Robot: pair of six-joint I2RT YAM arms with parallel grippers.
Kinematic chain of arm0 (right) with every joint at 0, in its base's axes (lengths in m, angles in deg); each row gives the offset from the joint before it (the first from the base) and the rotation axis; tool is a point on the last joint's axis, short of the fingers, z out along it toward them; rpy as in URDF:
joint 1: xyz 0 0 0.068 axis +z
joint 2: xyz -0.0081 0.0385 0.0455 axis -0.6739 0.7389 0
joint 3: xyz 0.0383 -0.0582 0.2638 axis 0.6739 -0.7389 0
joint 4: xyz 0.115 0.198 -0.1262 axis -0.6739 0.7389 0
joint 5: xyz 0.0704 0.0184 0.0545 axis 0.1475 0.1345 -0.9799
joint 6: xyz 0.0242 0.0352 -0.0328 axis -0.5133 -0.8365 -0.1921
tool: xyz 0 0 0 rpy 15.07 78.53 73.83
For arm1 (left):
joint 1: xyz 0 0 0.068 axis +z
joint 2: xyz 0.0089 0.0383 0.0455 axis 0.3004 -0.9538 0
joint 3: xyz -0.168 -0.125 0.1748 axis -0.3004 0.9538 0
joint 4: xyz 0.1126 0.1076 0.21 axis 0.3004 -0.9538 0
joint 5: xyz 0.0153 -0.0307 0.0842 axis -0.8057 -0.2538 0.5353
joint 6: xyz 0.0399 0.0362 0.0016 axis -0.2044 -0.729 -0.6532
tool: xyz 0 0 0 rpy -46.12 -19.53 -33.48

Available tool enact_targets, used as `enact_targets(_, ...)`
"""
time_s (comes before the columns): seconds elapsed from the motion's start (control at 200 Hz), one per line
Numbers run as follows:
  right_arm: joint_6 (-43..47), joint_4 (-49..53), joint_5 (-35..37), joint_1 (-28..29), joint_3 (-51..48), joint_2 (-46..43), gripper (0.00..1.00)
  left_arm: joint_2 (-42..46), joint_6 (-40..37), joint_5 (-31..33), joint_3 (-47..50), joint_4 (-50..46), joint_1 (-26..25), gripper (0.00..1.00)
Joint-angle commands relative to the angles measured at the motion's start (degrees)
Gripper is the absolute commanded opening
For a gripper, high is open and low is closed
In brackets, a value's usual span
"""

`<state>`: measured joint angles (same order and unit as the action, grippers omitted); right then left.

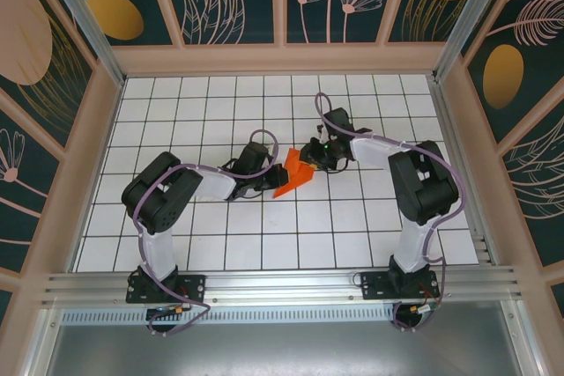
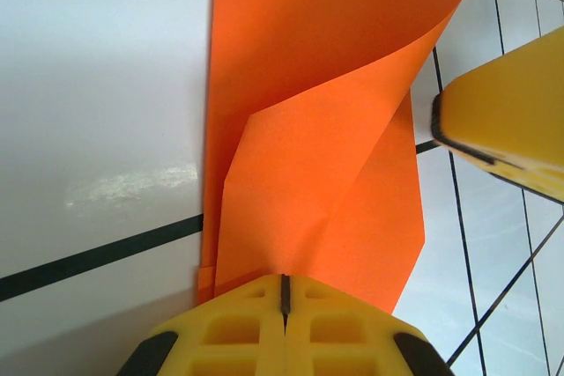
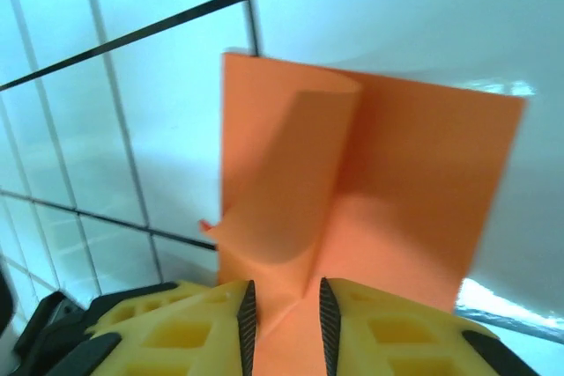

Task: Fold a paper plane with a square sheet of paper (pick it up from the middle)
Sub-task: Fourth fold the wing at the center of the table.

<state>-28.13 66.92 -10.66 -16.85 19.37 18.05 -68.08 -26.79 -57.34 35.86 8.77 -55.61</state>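
Left pincer (image 2: 284,290) clamped on paper (image 2: 308,156) edge; right pincer (image 3: 285,301) slightly apart, held above the sheet. Early fold, likely; next: lay curl flat, crease.

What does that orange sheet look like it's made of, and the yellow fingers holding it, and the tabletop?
The orange sheet: thin matte paper; it curls and keeps sharp creases. The fingers: yellow, matte, with moulded hollows, probably plastic. The tabletop: smooth glossy white with black grid lines, showing glare; laminate or coated board, can't tell.

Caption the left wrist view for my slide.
Left gripper shut on the creased orange sheet, its top curling above the white grid table.
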Motion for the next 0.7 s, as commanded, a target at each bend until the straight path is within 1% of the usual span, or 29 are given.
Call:
enact_targets(0.0, 3.22, -5.96, -4.64, 0.62, -2.02, -2.0, 0.22, -3.38, -1.39, 1.3, 1.29, -7.38, 0.34, 0.0)
enact_targets(0.1, 4.31, -6.27, -4.69, 1.53, -1.87, -1.33, 0.15, -3.36, -1.1, 1.12, 1.38, -7.45, 0.31, 0.0)
enact_targets(0.245, 5.02, -6.35, -4.25, 2.11, -1.62, 1.37, 0.11, -3.12, -0.88, 1.42, 1.07, -8.0, 0.34, 0.0)
enact_targets(0.37, 5.65, -6.38, -4.23, 2.27, -1.26, 3.19, 0.1, -3.07, -0.8, 1.65, 0.72, -8.33, 0.34, 0.0)
enact_targets(0.55, 7.05, -5.8, -7.22, 2.28, -0.05, 5.55, 0.1, -3.37, -0.89, 1.59, 0.26, -9.01, 0.3, 0.0)
enact_targets(0.696, 7.52, -5.2, -7.38, 1.92, 0.65, 7.01, 0.1, -3.51, -0.94, 1.43, 0.15, -9.18, 0.4, 0.0)
